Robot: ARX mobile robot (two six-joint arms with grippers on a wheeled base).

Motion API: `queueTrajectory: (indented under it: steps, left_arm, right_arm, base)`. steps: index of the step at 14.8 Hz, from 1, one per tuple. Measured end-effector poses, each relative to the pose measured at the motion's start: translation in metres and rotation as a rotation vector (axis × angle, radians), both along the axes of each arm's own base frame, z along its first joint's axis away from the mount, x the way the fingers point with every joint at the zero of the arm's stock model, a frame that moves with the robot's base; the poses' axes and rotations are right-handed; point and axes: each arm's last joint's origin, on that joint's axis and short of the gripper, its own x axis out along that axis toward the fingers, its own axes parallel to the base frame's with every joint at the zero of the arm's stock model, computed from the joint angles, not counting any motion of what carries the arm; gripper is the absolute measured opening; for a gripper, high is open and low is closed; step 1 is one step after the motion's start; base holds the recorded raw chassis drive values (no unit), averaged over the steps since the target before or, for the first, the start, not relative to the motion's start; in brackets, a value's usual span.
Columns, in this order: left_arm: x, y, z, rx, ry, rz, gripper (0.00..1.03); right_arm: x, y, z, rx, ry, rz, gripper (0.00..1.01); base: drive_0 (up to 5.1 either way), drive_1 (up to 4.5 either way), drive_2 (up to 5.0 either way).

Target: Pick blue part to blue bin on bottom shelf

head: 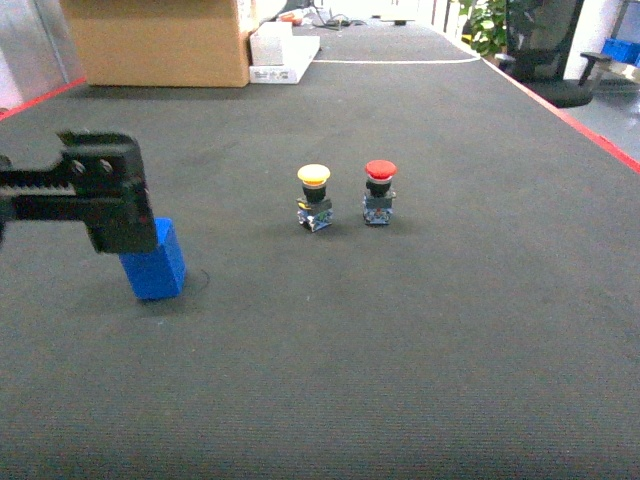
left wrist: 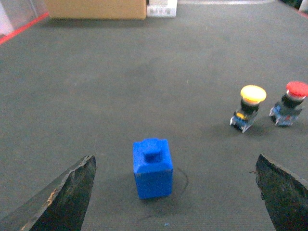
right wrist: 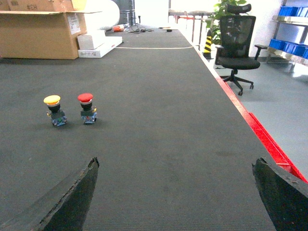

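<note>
**Clearly a grasp not yet made, with several ways to spoil it**

Broadly, the dark mat [head: 420, 340] carries everything, and blue bins on a shelf show at the top right of the right wrist view, so the biggest risk is downstream: the drop-off must be reached with the part in hand, and a weak hold could fail on the way.

At about 11 o'clock of the head view sits the cardboard box [head: 160, 40], well apart and no threat.

The left gripper [left wrist: 175, 192] is open, its dark fingers [left wrist: 62, 197] spread wide at 7 and 5 o'clock of its wrist view. The blue part [left wrist: 153, 168] stands upright on the mat between them but nearer the left finger. I judge that closing from this offset could shove or tip the block before both pads meet it. In the head view the gripper body overlaps the part's top, so whether they touch I cannot tell.

The right gripper [right wrist: 175, 192] is also open, over bare mat, idle.

Smallest, the yellow button [left wrist: 250, 108] and red button [left wrist: 291, 103] stand at 2 o'clock of the part, close together; a wide sweep to the right could knock them.
</note>
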Motion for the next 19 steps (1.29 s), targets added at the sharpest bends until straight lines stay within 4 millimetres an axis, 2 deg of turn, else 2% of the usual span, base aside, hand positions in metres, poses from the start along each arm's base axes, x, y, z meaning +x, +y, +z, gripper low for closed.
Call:
queueTrajectory:
  steps: [1,7,11,16,18,19]
  left_arm:
    - [0.013,-0.002,-0.017,0.013,0.042,0.009,0.98]
    - [0.066,0.006,-0.064,0.02,0.145,0.067,0.98]
    - [0.103,0.01,-0.079,0.003,0.172,0.094,0.98]
    - [0.119,0.011,-0.091,-0.016,0.189,0.083,0.98]
    - [0.123,0.017,-0.091,-0.02,0.196,0.092,0.76]
    - [0.123,0.018,-0.091,-0.023,0.195,0.09,0.69]
  right_arm:
    - [0.0,0.0,0.0,0.0,0.0,0.0,0.98]
    - [0.0,0.0,0.0,0.0,0.0,0.0,0.98]
    - [0.0,0.0,0.0,0.0,0.0,0.0,0.98]
    - [0.0,0.0,0.0,0.0,0.0,0.0,0.98]
    - [0.0,0.0,0.0,0.0,0.0,0.0,0.98]
    - [0.0,0.0,0.0,0.0,0.0,0.0,0.98]
  base:
    - [0.0,0.0,0.0]
    - [0.0,0.0,0.0]
    - [0.0,0.0,0.0]
    - [0.0,0.0,0.0]
    - [0.0,0.0,0.0]
    - [0.0,0.0,0.0]
